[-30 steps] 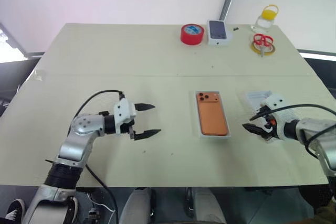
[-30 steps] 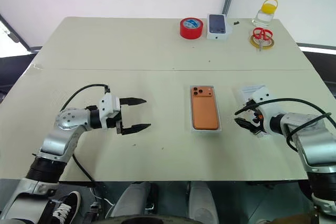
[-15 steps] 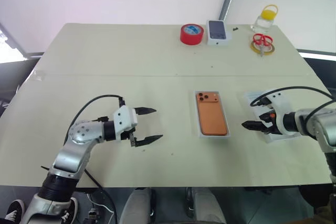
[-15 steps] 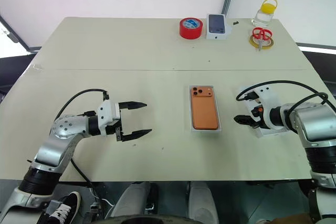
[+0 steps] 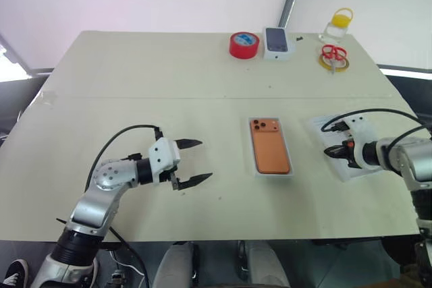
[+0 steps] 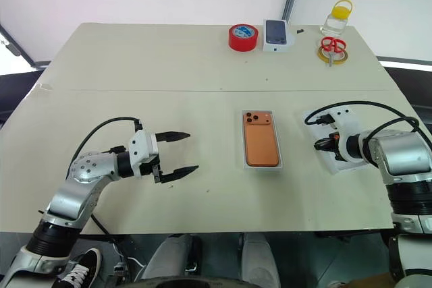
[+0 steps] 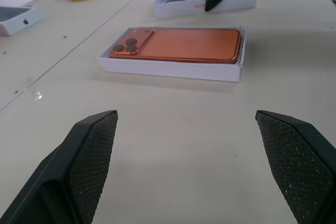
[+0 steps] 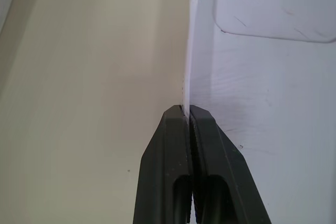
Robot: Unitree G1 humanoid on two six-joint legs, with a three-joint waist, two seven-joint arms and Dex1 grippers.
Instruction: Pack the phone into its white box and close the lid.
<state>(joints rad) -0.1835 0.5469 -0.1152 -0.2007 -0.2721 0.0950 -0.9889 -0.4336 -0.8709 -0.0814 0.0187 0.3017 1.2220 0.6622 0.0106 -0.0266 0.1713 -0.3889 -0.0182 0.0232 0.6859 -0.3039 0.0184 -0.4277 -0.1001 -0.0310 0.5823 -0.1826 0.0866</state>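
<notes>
Left of the phone box: our left gripper is hovering with jaws wide, holding nothing. Mid-bench, the flat orange phone is already lying in its shallow white box. Right of it, our right gripper is pinching the rim of the white rectangular lid, jaws clamped. Lid-closing step; next we judge it needs lifting, flipping and seating over the box.

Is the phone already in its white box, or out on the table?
In. The orange phone lies flat, back up, inside the shallow white box, whose thin walls show around it. The lid is not on it.
</notes>
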